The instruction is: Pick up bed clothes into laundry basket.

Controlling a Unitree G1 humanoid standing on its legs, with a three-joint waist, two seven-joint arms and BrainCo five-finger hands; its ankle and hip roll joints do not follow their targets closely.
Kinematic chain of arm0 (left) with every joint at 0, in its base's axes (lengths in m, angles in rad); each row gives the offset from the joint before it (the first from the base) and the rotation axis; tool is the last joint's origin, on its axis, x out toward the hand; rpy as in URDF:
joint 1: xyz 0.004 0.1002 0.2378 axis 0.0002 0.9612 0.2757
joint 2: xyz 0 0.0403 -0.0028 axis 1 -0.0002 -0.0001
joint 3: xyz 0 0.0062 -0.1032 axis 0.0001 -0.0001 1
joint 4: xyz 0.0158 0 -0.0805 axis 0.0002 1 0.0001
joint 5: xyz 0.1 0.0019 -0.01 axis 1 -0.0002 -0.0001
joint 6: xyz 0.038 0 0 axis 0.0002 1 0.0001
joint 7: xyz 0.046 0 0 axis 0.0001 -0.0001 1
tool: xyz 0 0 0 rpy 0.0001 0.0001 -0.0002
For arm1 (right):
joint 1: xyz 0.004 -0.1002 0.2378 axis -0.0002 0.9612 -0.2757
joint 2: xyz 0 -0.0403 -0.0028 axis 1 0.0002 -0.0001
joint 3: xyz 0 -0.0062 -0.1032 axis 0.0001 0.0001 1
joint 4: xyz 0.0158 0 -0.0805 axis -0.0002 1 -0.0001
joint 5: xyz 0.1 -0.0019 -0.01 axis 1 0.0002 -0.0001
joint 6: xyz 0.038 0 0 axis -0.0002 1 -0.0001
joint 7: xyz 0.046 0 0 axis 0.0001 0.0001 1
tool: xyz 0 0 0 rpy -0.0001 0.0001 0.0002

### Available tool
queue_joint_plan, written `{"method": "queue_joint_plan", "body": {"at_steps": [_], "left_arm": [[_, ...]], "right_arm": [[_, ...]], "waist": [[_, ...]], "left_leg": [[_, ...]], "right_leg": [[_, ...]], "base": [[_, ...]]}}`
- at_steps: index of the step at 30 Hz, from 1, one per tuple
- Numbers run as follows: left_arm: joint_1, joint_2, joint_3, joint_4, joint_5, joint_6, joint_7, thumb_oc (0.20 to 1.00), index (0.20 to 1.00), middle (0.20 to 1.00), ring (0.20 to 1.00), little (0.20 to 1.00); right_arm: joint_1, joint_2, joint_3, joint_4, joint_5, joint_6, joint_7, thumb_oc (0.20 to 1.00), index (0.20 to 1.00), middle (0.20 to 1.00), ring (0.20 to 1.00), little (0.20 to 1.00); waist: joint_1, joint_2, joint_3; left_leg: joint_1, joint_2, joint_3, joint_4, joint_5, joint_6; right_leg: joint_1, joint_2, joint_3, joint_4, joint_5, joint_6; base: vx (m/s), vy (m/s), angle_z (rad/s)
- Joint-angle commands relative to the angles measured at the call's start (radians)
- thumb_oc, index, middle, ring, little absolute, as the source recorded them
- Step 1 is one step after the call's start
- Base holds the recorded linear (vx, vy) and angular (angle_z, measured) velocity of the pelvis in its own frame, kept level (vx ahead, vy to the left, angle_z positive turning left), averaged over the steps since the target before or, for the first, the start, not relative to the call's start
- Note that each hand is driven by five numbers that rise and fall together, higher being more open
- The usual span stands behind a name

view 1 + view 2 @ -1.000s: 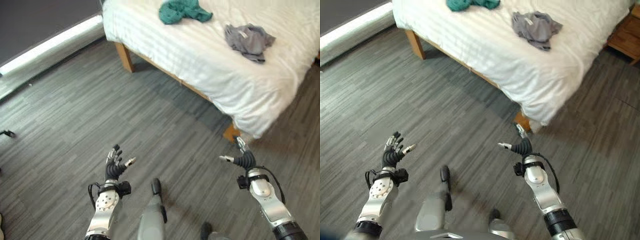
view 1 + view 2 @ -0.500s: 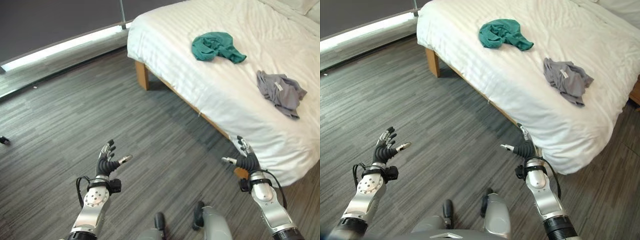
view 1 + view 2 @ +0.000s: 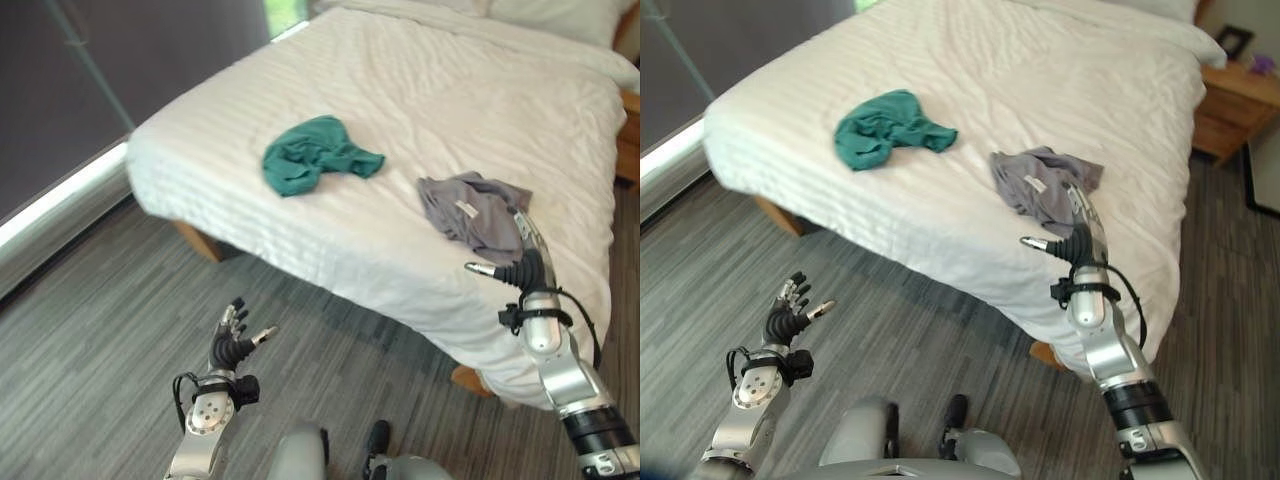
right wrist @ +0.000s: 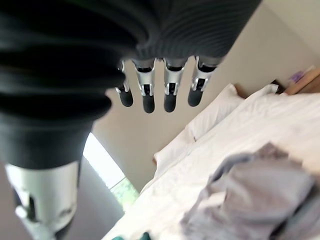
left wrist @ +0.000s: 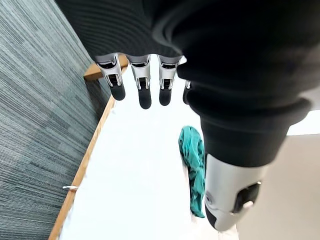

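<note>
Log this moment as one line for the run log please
stage: reaching | right hand: open, above grey garment | left hand: open, idle over floor | green garment: on bed | nothing held

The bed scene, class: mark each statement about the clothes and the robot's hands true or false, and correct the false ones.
1. The green garment lies on the bed. True.
2. The grey garment is held in the right hand. False: it lies on the bed, and the hand's fingers are straight and hold nothing.
3. The left hand is open above the floor. True.
4. The grey garment lies on the floor. False: it lies on the bed.
5. The right hand is nearer the grey garment than the green one. True.
</note>
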Motion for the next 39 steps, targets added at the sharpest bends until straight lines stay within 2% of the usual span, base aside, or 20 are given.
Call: {"method": "queue_joint_plan", "body": {"at_steps": [1, 3, 10, 13, 14, 15, 17, 18, 22, 23, 25, 26, 29, 31, 32, 33, 34, 35, 36, 39], "left_arm": [[-0.013, 0.018, 0.024, -0.057, -0.042, -0.061, 0.006, 1.000, 1.000, 1.000, 1.000, 1.000], [-0.012, 0.023, 0.022, -0.047, -0.040, -0.058, 0.003, 1.000, 1.000, 1.000, 1.000, 1.000], [-0.019, 0.094, -0.034, -0.046, -0.075, -0.057, -0.052, 1.000, 1.000, 1.000, 1.000, 1.000], [-0.019, 0.100, -0.044, -0.051, -0.099, -0.060, -0.060, 1.000, 1.000, 1.000, 1.000, 1.000], [-0.021, 0.105, -0.056, -0.048, -0.123, -0.064, -0.065, 1.000, 1.000, 1.000, 1.000, 1.000], [-0.022, 0.105, -0.055, -0.048, -0.123, -0.065, -0.066, 1.000, 1.000, 1.000, 1.000, 1.000], [-0.052, 0.126, -0.073, -0.058, -0.154, -0.072, -0.084, 1.000, 1.000, 1.000, 1.000, 1.000], [-0.046, 0.145, -0.060, -0.131, -0.185, -0.085, -0.115, 1.000, 1.000, 1.000, 1.000, 1.000], [-0.033, 0.184, 0.004, -0.277, -0.216, -0.115, -0.159, 1.000, 1.000, 1.000, 1.000, 1.000], [-0.041, 0.197, 0.031, -0.311, -0.214, -0.128, -0.157, 1.000, 1.000, 1.000, 1.000, 1.000], [-0.046, 0.204, 0.053, -0.337, -0.202, -0.134, -0.151, 1.000, 1.000, 1.000, 1.000, 1.000], [-0.053, 0.207, 0.062, -0.345, -0.185, -0.138, -0.142, 1.000, 1.000, 1.000, 1.000, 1.000], [-0.160, 0.272, 0.091, -0.361, 0.054, -0.134, -0.022, 1.000, 1.000, 1.000, 1.000, 1.000], [-0.225, 0.298, 0.079, -0.324, 0.201, -0.095, 0.050, 1.000, 1.000, 1.000, 1.000, 1.000], [-0.261, 0.318, 0.079, -0.291, 0.279, -0.062, 0.088, 1.000, 1.000, 1.000, 1.000, 1.000], [-0.265, 0.317, 0.074, -0.289, 0.281, -0.063, 0.090, 1.000, 1.000, 1.000, 1.000, 1.000], [-0.290, 0.329, 0.068, -0.256, 0.358, -0.032, 0.117, 1.000, 1.000, 1.000, 1.000, 1.000], [-0.336, 0.345, 0.050, -0.190, 0.432, 0.006, 0.142, 1.000, 1.000, 1.000, 1.000, 1.000], [-0.404, 0.385, 0.011, -0.059, 0.558, 0.070, 0.176, 1.000, 1.000, 1.000, 1.000, 1.000], [-0.486, 0.452, -0.055, 0.126, 0.768, 0.171, 0.202, 1.000, 1.000, 1.000, 1.000, 1.000]], "right_arm": [[-0.120, -0.103, 0.030, 0.107, -0.041, 0.011, -0.042, 1.000, 1.000, 1.000, 1.000, 1.000], [-0.119, -0.113, 0.024, 0.138, -0.030, 0.008, -0.053, 1.000, 1.000, 1.000, 1.000, 1.000], [-0.265, -0.130, 0.166, 0.411, 0.021, 0.050, 0.002, 1.000, 1.000, 1.000, 1.000, 1.000], [-0.323, -0.108, 0.210, 0.542, 0.045, 0.059, 0.002, 1.000, 1.000, 1.000, 1.000, 1.000], [-0.373, -0.072, 0.236, 0.676, 0.083, 0.070, 0.005, 1.000, 1.000, 1.000, 1.000, 1.000], [-0.378, -0.071, 0.239, 0.682, 0.084, 0.068, 0.004, 1.000, 1.000, 1.000, 1.000, 1.000], [-0.407, -0.003, 0.240, 0.912, 0.174, 0.087, 0.038, 1.000, 1.000, 1.000, 1.000, 1.000], [-0.412, 0.022, 0.219, 1.027, 0.238, 0.093, 0.071, 1.000, 1.000, 1.000, 1.000, 1.000], [-0.380, 0.046, 0.195, 1.119, 0.282, 0.097, 0.120, 1.000, 1.000, 1.000, 1.000, 1.000], [-0.366, 0.058, 0.191, 1.144, 0.284, 0.098, 0.139, 0.934, 0.934, 0.934, 0.934, 0.934], [-0.357, 0.074, 0.191, 1.158, 0.287, 0.101, 0.157, 0.200, 0.200, 0.200, 0.200, 0.200], [-0.349, 0.085, 0.191, 1.158, 0.288, 0.100, 0.169, 0.200, 0.200, 0.200, 0.200, 0.200], [-0.290, 0.112, 0.213, 1.030, 0.312, 0.060, 0.180, 0.200, 0.200, 0.200, 0.200, 0.200], [-0.228, 0.091, 0.216, 0.796, 0.320, 0.035, 0.185, 0.200, 0.200, 0.200, 0.200, 0.200], [-0.192, 0.044, 0.202, 0.634, 0.313, 0.026, 0.200, 0.200, 0.200, 0.200, 0.200, 0.200], [-0.186, 0.041, 0.198, 0.626, 0.312, 0.031, 0.202, 0.200, 0.200, 0.200, 0.200, 0.200], [-0.140, 0.001, 0.175, 0.468, 0.299, 0.024, 0.214, 0.200, 0.200, 0.200, 0.200, 0.200], [-0.091, -0.043, 0.147, 0.342, 0.286, 0.008, 0.226, 0.200, 0.200, 0.200, 0.200, 0.200], [-0.007, -0.142, 0.070, 0.130, 0.262, -0.024, 0.239, 0.200, 0.200, 0.200, 0.200, 0.200], [0.143, -0.231, -0.067, -0.094, 0.262, -0.072, 0.269, 0.200, 0.200, 0.200, 0.200, 0.200]], "waist": [[0.066, 0.018, 0.042], [0.063, 0.030, 0.039], [0.091, 0.015, 0.016], [0.102, 0.018, 0.018], [0.115, 0.027, 0.024], [0.114, 0.026, 0.023], [0.126, 0.049, 0.035], [0.134, 0.060, 0.032], [0.146, 0.074, 0.024], [0.151, 0.075, 0.021], [0.153, 0.073, 0.017], [0.155, 0.071, 0.014], [0.134, 0.046, 0.000], [0.099, 0.029, -0.001], [0.075, 0.020, -0.005], [0.078, 0.022, -0.006], [0.056, 0.016, -0.011], [0.032, 0.011, -0.016], [-0.021, 0.005, -0.032], [-0.090, 0.004, -0.054]], "left_leg": [[0.194, 0.023, -0.128, -0.309, 0.189, -0.045], [0.222, 0.034, -0.097, -0.346, 0.212, -0.057], [0.264, -0.012, -0.070, -0.351, 0.196, -0.040], [0.258, -0.020, -0.064, -0.351, 0.195, -0.035], [0.244, -0.025, -0.064, -0.351, 0.197, -0.034], [0.242, -0.025, -0.063, -0.351, 0.197, -0.034], [0.207, -0.035, -0.071, -0.351, 0.208, -0.036], [0.191, -0.043, -0.079, -0.351, 0.210, -0.037], [0.184, -0.046, -0.085, -0.351, 0.207, -0.037], [0.186, -0.047, -0.084, -0.351, 0.203, -0.038], [0.189, -0.046, -0.082, -0.351, 0.199, -0.038], [0.194, -0.046, -0.080, -0.351, 0.195, -0.038], [0.218, -0.037, -0.061, -0.351, 0.175, -0.039], [0.238, -0.029, -0.037, -0.351, 0.157, -0.038], [0.245, -0.025, -0.024, -0.351, 0.150, -0.036], [0.242, -0.025, -0.024, -0.351, 0.155, -0.036], [0.250, -0.020, -0.007, -0.351, 0.147, -0.032], [0.259, -0.014, 0.011, -0.351, 0.141, -0.028], [0.285, -0.004, 0.043, -0.351, 0.120, -0.021], [0.317, 0.001, 0.088, -0.351, 0.098, -0.011]], "right_leg": [[0.050, -0.059, 0.019, -0.003, -0.045, 0.132], [0.066, -0.055, 0.009, -0.003, -0.055, 0.129], [0.094, -0.093, 0.009, 0.000, -0.047, 0.136], [0.088, -0.105, 0.003, -0.003, -0.043, 0.145], [0.072, -0.112, 0.003, -0.003, -0.037, 0.151], [0.071, -0.112, 0.003, -0.003, -0.037, 0.151], [0.041, -0.116, -0.004, -0.003, -0.031, 0.152], [0.032, -0.117, -0.010, -0.003, -0.035, 0.153], [0.030, -0.120, -0.021, -0.003, -0.042, 0.160], [0.033, -0.121, -0.024, -0.003, -0.044, 0.162], [0.038, -0.123, -0.025, -0.003, -0.048, 0.164], [0.042, -0.125, -0.025, -0.003, -0.049, 0.165], [0.052, -0.131, -0.016, -0.003, -0.048, 0.172], [0.053, -0.137, 0.003, -0.003, -0.044, 0.181], [0.048, -0.140, 0.016, -0.003, -0.038, 0.186], [0.044, -0.140, 0.017, -0.003, -0.034, 0.186], [0.040, -0.143, 0.029, -0.003, -0.028, 0.192], [0.035, -0.145, 0.044, -0.003, -0.021, 0.197], [0.033, -0.152, 0.070, -0.003, -0.014, 0.208], [0.032, -0.157, 0.111, -0.003, 0.001, 0.222]], "base": [[0.26, 0.125, -0.77], [0.25, 0.133, -1.05], [0.19, 0.080, -0.27], [0.08, 0.031, 0.17], [0.00, 0.000, 0.00], [0.01, 0.026, 0.17], [-0.02, 0.018, 0.35], [0.00, 0.011, 0.26], [0.03, 0.009, 0.22], [0.03, -0.004, 0.18], [0.03, -0.004, 0.11], [0.06, -0.008, 0.01], [0.08, 0.006, -0.05], [0.06, 0.039, -0.14], [0.04, 0.042, -0.25], [0.03, 0.055, -0.25], [0.03, 0.064, -0.30], [0.13, 0.133, -0.52], [0.14, 0.155, -0.60], [0.13, 0.153, -0.81]]}}
